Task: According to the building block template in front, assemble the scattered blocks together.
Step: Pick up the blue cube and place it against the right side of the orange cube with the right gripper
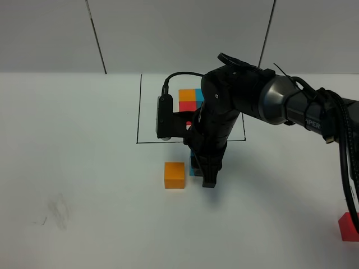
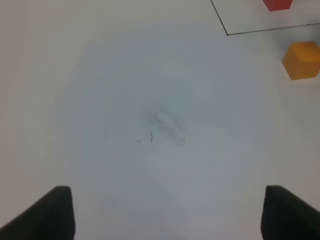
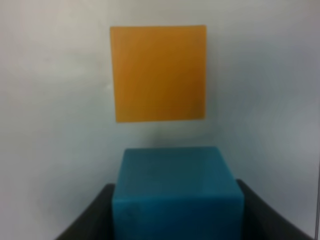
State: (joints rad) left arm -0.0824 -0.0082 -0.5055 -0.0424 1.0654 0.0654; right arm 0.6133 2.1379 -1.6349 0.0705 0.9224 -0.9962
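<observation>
Landmark: the black outline, a thin rectangle drawn on the white table, is taken as the reference for all places.
Template: the template is seen inside the black outline, toward its far edge. Orange and blue are joined side by side, and red is joined on the near side of the orange. Part of it is hidden by the right arm.
Orange cube: the orange cube is set on the table outside the black outline, just in front of its near edge.
Blue cube: the blue cube is found outside the black outline too, in front of the near edge. It is beside the orange cube on the right, with a small gap left between them.
Red cube: the red cube is placed well apart from the black outline, far to the right and nearer the camera, and is cut by the picture's edge.
Right gripper: the right gripper is lowered in front of the outline's near edge. Its fingers are drawn in against two opposite sides of the blue cube, which is gripped between them.
Left gripper: the left gripper is spread wide, and nothing is held between its fingers. It is kept well off from a corner of the black outline, over a faint smudge on the table.
</observation>
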